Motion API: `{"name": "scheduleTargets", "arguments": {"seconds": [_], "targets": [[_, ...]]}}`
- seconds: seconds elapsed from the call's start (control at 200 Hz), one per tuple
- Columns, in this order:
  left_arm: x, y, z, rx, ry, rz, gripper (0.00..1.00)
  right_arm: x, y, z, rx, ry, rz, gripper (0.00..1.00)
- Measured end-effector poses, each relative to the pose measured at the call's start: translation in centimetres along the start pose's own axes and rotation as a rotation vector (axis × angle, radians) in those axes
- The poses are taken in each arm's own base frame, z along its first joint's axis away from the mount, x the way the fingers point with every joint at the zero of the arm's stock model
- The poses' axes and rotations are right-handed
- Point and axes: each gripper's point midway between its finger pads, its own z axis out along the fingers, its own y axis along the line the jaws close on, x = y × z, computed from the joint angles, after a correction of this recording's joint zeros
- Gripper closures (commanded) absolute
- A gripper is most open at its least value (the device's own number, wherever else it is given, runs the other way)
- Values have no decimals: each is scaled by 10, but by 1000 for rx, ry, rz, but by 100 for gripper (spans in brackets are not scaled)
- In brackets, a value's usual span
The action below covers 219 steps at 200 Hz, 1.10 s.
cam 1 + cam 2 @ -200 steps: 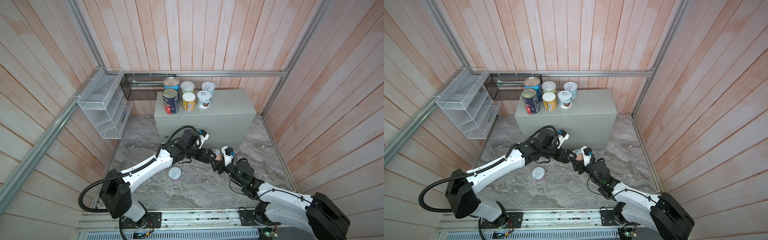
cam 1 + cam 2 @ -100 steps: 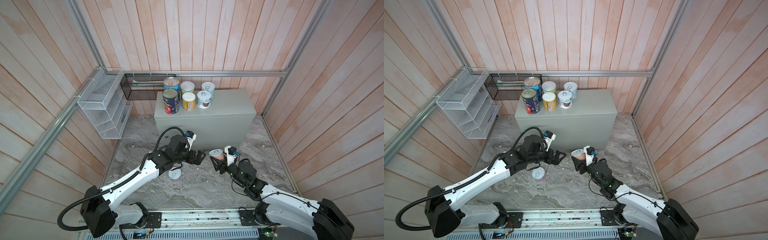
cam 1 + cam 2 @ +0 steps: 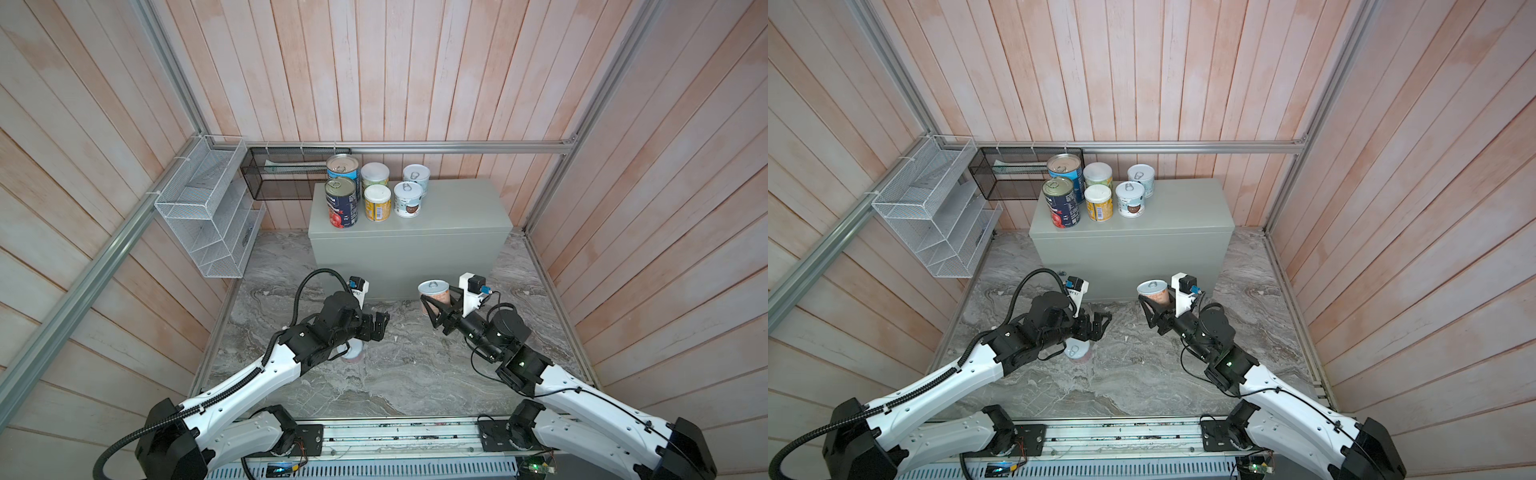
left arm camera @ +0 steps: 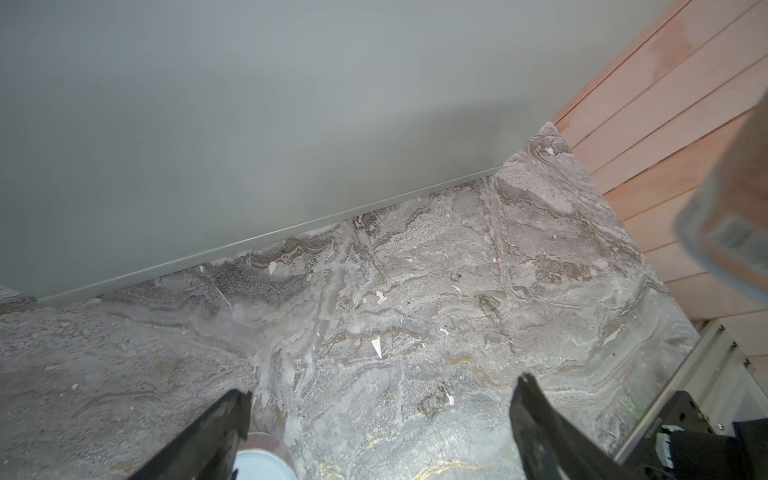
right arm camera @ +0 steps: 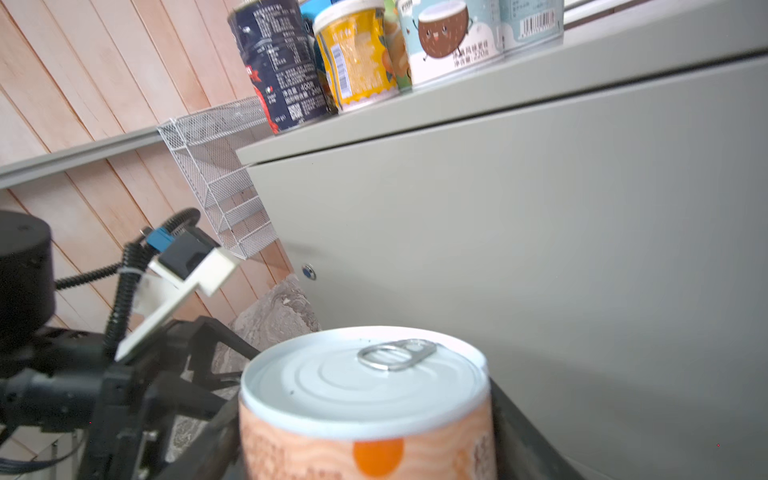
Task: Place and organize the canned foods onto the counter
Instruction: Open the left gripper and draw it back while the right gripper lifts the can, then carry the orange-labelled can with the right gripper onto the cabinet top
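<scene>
My right gripper (image 3: 434, 306) is shut on a short pale orange pull-tab can (image 3: 433, 291), held upright in front of the grey counter (image 3: 457, 208); the right wrist view shows this can (image 5: 365, 395) between the dark fingers. Several canned foods stand at the counter's left end: a navy can (image 3: 341, 202), a light blue can (image 3: 342, 166), two white-lidded cans (image 3: 377, 202) and two pale pull-tab cans (image 3: 408, 199). My left gripper (image 3: 380, 326) is open and empty. Another short can (image 3: 1077, 353) stands on the marble floor, partly hidden under the left arm, and shows in the left wrist view as a can (image 4: 262, 461).
A white wire basket (image 3: 208, 216) hangs on the left wall and a black mesh basket (image 3: 286, 174) on the back wall beside the counter. The counter's right half (image 3: 1183, 203) is bare. Wooden walls close in on both sides.
My left gripper has drawn back to the left, away from the right gripper and its can. The right gripper has lifted the can slightly.
</scene>
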Motion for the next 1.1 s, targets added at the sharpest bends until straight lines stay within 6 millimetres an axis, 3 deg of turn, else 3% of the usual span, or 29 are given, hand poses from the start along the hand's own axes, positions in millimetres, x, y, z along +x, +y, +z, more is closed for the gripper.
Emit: {"name": "scheduleTargets", "arguments": {"seconds": [0.295, 0.525, 0.925, 1.095], "targets": [[15, 12, -9, -16, -32, -27, 0, -63, 17, 1, -10, -70, -9, 45], [25, 20, -6, -40, -25, -38, 0, -111, 13, 8, 9, -143, -12, 45], [22, 24, -6, -66, -43, -38, 0, -174, -24, 20, 80, -234, -58, 45], [20, 24, -6, -63, -50, -43, 0, -202, -32, 34, 87, -262, -105, 45]]}}
